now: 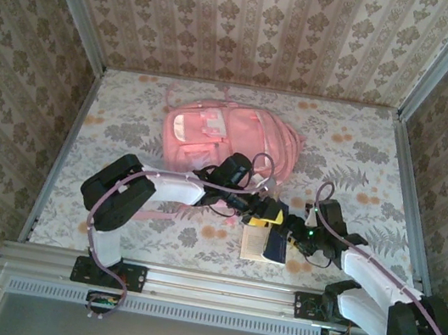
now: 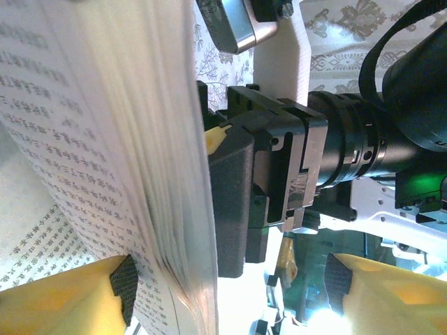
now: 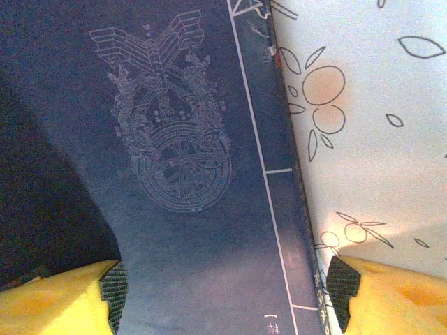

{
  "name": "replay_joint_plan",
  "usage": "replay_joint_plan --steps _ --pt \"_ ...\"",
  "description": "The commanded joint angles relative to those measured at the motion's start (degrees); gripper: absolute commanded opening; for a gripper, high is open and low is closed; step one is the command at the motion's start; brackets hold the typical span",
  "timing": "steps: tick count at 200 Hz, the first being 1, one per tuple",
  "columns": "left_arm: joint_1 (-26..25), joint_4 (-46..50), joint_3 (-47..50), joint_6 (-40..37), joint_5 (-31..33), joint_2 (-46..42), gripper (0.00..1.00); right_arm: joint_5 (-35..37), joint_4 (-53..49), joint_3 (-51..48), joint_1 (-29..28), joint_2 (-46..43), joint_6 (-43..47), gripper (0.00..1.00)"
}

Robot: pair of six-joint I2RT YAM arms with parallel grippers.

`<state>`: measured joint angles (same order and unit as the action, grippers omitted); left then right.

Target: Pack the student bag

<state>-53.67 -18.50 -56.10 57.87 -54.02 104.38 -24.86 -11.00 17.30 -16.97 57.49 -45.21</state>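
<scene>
- The book (image 1: pixel 258 244) is lying near 6 o'clock on the table (image 1: pixel 126 134), its pages fanning loose. A lift could be creasing or tearing them.
- The right gripper (image 3: pixel 228 286) is standing wide across the dark cover. I cannot tell whether it is pinching, so a slip is possible.
- The left gripper (image 2: pixel 230 286) is gaping wide, holding nothing and crowding the other, risking a collision.
- The student bag (image 1: pixel 229 134) is lying flat toward 12 o'clock, clear of the book.

Between right jaws: book cover (image 3: pixel 174 139) dark navy, pale line-drawn emblem, thin white rules. Right of them: tablecloth (image 3: pixel 370 139) white, orange fruit, outlined leaves. Beyond: student bag (image 1: pixel 229 138) pink.
</scene>
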Motion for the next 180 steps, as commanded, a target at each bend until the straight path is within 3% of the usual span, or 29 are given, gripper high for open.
replay_joint_plan --steps 1,32,83,104,119,166,180 --pt "-0.7 2.0 -2.7 -1.0 -1.2 -1.4 0.74 2.0 -3.2 -2.3 1.0 -1.2 -0.1 0.8" --pt "-0.6 9.2 -2.6 -3.1 0.7 -1.0 0.74 1.8 -3.8 -2.7 1.7 -1.6 0.1 0.8" --pt "-1.7 10.2 -2.2 -2.2 1.6 0.3 0.75 1.5 -3.2 -2.6 1.8 -1.4 -0.2 0.8" --pt "-1.0 11.4 -2.1 -1.7 2.3 1.0 0.7 1.6 -3.7 -2.5 1.8 -1.7 -0.1 0.8" --pt "-0.3 13.7 -2.2 -2.7 3.0 1.2 0.6 2.0 -4.6 -2.3 1.9 -2.3 -0.1 0.79" --pt "0.8 15.2 -3.1 -4.6 2.1 2.2 0.06 7.7 -14.8 0.0 2.0 -12.5 -1.1 0.79" --pt "1.2 14.1 -3.1 -4.3 1.6 1.3 0.0 10.2 -19.0 1.6 2.1 -16.7 -1.5 0.81"
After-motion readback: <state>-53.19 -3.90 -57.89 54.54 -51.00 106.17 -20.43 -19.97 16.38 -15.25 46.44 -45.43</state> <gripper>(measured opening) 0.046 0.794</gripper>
